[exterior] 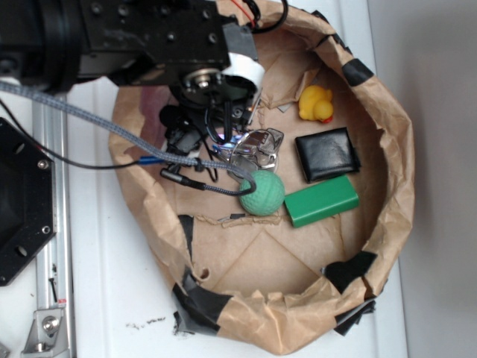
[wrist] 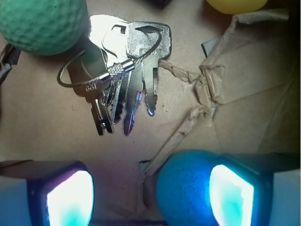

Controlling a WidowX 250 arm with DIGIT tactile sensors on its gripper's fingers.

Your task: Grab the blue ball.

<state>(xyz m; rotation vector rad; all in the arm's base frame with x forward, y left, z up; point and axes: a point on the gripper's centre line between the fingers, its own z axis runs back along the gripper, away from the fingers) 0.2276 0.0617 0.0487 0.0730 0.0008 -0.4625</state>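
My gripper (wrist: 150,197) hangs low inside the brown paper bowl (exterior: 395,142), its two glowing fingertips (wrist: 70,197) spread wide apart at the bottom of the wrist view. The blue ball (wrist: 183,188) sits between them, off to one side: it lies right against the inner face of the right-hand pad in that view, and a broad stretch of bare paper separates it from the other pad. Nothing is pinched; my jaws stand open around it.

The ball is a saturated teal-blue, matte, with fine dimples speckling its rounded surface; the pad's light washes over its near side. Only its upper part shows, the rest cut off by the frame edge. From the exterior view I cannot see it at all, as my arm hides it.

Just ahead of my fingers lies a bunch of keys (wrist: 124,70) on a wire loop, and beyond them the green ball (wrist: 44,23), dimpled too. Farther off in the bowl are a green block (exterior: 322,200), a black wallet (exterior: 326,154) and a yellow rubber duck (exterior: 316,103).
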